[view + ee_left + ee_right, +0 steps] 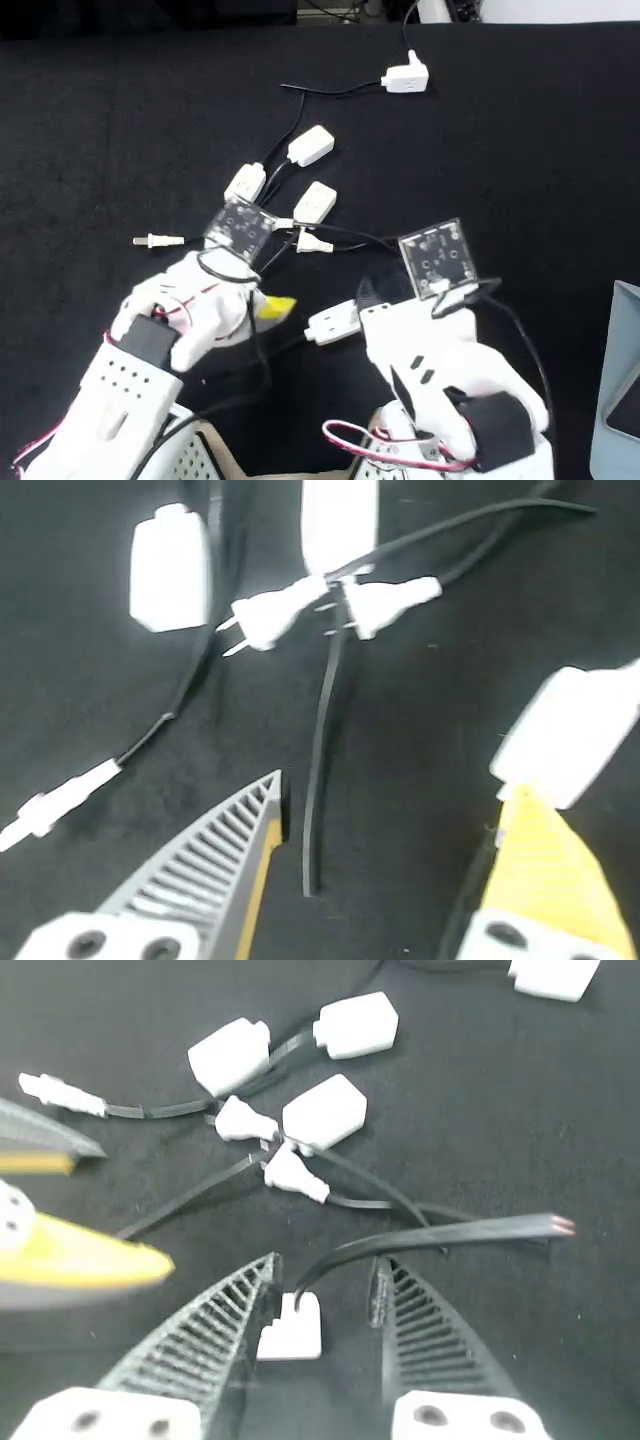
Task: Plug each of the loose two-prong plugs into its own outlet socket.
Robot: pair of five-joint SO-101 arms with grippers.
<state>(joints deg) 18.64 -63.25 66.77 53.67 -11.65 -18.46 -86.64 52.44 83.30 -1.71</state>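
Observation:
Several white outlet sockets on black cords lie mid-table, among them a socket (pixel 310 146), a second socket (pixel 316 202) and a far socket (pixel 405 77). Two loose two-prong plugs (pixel 265 615) (pixel 385 600) lie nose to tail; another plug (pixel 158 240) rests alone to the left. My left gripper (pixel 395 790) hangs open over a bare cord end, short of the two plugs. My right gripper (pixel 325 1263) is open, and a small white socket (pixel 292 1330) lies between its fingers, close to one finger (pixel 220 1330). That socket (pixel 335 322) sits in front of the cluster.
Black cords cross the black cloth between the sockets. A cut cord end with bare copper (pixel 550 1225) lies just beyond my right gripper. The two arms stand close together near the front edge. A grey-blue box (pixel 620 390) stands at the right edge.

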